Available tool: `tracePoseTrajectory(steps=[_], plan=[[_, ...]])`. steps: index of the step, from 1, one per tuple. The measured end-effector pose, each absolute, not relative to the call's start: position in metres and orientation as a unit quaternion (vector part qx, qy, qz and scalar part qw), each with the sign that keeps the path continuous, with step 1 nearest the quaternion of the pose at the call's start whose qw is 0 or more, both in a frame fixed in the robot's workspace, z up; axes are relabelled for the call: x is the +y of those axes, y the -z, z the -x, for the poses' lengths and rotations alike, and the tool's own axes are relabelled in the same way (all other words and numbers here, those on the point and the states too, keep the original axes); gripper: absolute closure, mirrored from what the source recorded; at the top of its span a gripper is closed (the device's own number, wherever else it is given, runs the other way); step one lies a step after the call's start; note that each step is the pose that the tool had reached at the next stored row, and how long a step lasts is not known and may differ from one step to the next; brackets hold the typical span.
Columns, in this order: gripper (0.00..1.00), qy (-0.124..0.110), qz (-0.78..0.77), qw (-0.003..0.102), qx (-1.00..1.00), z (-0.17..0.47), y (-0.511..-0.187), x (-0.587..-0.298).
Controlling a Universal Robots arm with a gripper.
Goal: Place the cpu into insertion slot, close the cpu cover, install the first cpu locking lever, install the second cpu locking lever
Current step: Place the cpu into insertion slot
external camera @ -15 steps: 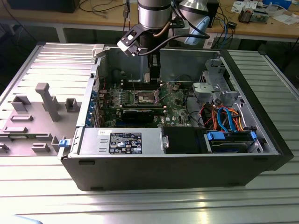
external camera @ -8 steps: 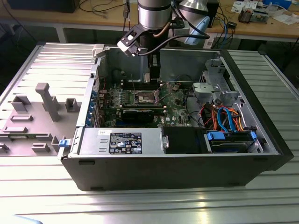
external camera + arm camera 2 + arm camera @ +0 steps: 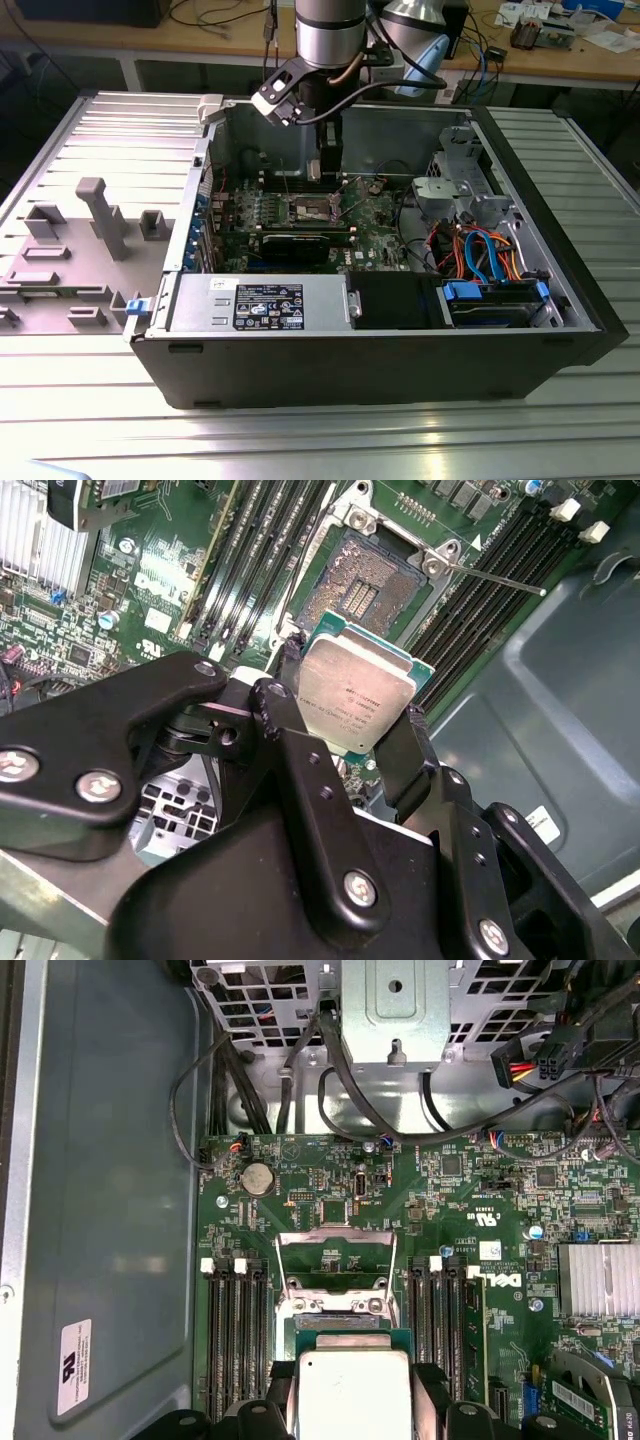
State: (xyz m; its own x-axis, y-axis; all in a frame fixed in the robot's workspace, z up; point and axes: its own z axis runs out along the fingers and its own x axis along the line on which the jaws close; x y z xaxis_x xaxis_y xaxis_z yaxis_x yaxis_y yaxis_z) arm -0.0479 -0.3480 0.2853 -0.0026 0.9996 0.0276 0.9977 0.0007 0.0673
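Tool (image 3: 350, 708) around cpu (image 3: 362, 678), above insertion slot (image 3: 365, 585)

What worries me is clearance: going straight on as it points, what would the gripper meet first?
Most likely the open insertion slot, just beyond the cpu held in the gripper; depth is unclear.

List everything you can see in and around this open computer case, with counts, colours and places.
computer case: one, black and grey, open on the ribbed metal table.
circuit board: one, green, inside the case.
insertion slot: one, dark centre, silvery rim, on the board, empty.
cpu cover: one, silvery, standing open beside the slot.
cpu: one, silvery-grey, near the slot, not seated.
power supply: one, silvery, case's near edge in the exterior view.
gripper: one, black, shut on the cpu.
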Motion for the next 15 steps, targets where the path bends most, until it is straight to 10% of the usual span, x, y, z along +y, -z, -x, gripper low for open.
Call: tracePoseTrajectory(steps=[15], plan=[[0.45, -0.034, -0.706, 0.014, 0.707, 0.0521, -0.2770, -0.3480]])
